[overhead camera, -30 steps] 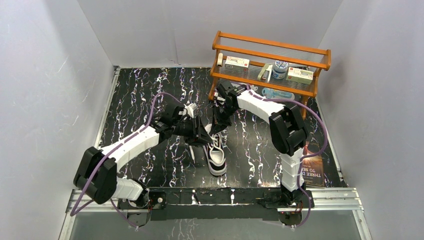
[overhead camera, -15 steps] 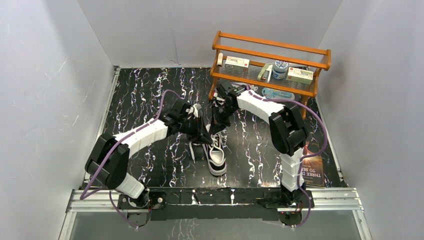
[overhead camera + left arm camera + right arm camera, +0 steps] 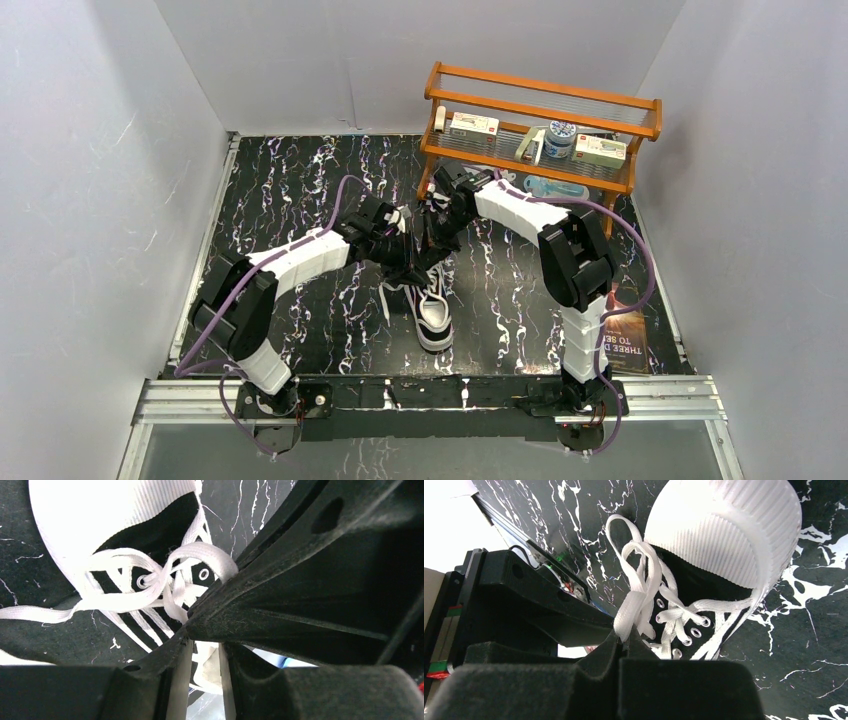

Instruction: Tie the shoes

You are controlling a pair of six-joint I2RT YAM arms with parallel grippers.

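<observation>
The black sneaker (image 3: pixel 432 318) with a white toe cap lies mid-table, heel toward the arms' bases. Both grippers meet over its laced top. My right gripper (image 3: pixel 432 243) (image 3: pixel 624 640) is shut on a doubled loop of white lace (image 3: pixel 636 597) and holds it up off the eyelets. My left gripper (image 3: pixel 408 268) (image 3: pixel 204 647) sits pressed against the right gripper's black body (image 3: pixel 310 595), beside the knotted laces (image 3: pixel 150 582). Its fingers (image 3: pixel 150 675) stand a narrow gap apart, and white cloth shows in that gap. Whether they pinch it is hidden.
A wooden rack (image 3: pixel 540 130) with small boxes and a jar stands at the back right, close behind the right arm, with a blue bottle (image 3: pixel 555 187) under it. A printed card (image 3: pixel 620 330) lies at the right. White walls enclose the black marbled table (image 3: pixel 280 190).
My left arm has swung right, closing in over the shoe to the right gripper, and its jaws have narrowed. The right gripper has held still, keeping its lace loop.
</observation>
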